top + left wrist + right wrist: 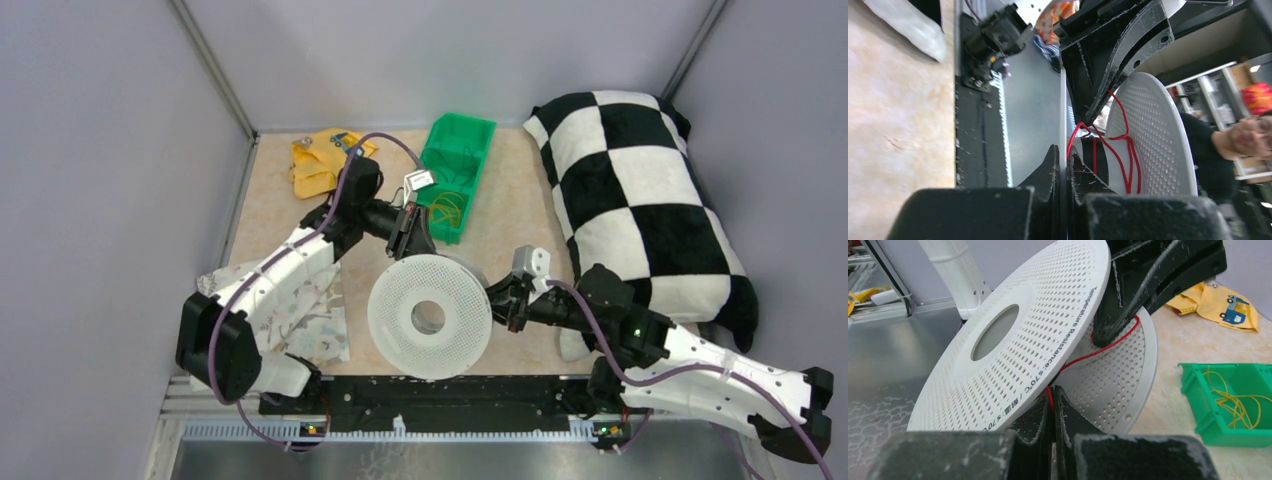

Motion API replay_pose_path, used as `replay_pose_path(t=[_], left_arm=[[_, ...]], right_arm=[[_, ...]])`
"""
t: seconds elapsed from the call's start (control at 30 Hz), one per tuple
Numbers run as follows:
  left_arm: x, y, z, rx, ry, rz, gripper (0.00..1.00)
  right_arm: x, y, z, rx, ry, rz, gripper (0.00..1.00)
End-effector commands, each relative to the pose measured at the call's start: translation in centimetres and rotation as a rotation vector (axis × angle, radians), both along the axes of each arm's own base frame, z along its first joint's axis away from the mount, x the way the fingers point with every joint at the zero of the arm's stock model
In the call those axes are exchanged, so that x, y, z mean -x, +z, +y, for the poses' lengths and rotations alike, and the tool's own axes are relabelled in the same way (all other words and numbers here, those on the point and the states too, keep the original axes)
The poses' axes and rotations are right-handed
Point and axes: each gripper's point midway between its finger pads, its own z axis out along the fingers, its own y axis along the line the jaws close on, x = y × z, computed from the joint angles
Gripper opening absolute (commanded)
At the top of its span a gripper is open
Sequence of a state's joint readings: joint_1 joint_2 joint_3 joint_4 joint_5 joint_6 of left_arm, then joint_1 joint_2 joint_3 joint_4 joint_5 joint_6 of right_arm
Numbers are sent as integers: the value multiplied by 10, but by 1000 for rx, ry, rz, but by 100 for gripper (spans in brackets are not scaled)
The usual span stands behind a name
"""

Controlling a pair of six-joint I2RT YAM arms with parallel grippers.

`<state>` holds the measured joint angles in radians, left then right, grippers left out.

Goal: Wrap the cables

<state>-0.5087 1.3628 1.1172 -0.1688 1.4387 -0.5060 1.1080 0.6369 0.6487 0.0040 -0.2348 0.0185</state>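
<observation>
A white perforated spool (430,315) is held tilted above the table's near middle. My left gripper (412,240) is shut on its far flange edge; in the left wrist view the thin flange (1063,110) sits edge-on between the jaws of the gripper (1064,152). A red cable (1118,150) loops loosely round the hub. My right gripper (497,300) is at the spool's right side, shut on the red cable (1098,351), which runs from its jaws (1052,392) in between the two flanges (1013,340).
A green bin (457,170) with yellow cables (447,210) stands behind the spool. A yellow cloth (320,160) lies at the back left, a patterned cloth (300,315) at the front left. A black-and-white checkered pillow (640,200) fills the right side.
</observation>
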Motion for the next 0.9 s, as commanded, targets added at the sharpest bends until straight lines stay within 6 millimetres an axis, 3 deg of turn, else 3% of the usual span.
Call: replay_pose_path(t=[0.0, 0.4, 0.6, 0.87], left_arm=[[-11, 4, -2, 4, 27, 89, 0], [-31, 8, -9, -36, 136, 414, 0], [-35, 12, -7, 36, 163, 539, 0], [-52, 1, 8, 33, 245, 608, 0]], right_arm=[[15, -3, 5, -18, 91, -10, 0], [24, -11, 8, -25, 162, -105, 0], [13, -19, 8, 43, 106, -128, 0], [-5, -15, -9, 108, -4, -203, 0]])
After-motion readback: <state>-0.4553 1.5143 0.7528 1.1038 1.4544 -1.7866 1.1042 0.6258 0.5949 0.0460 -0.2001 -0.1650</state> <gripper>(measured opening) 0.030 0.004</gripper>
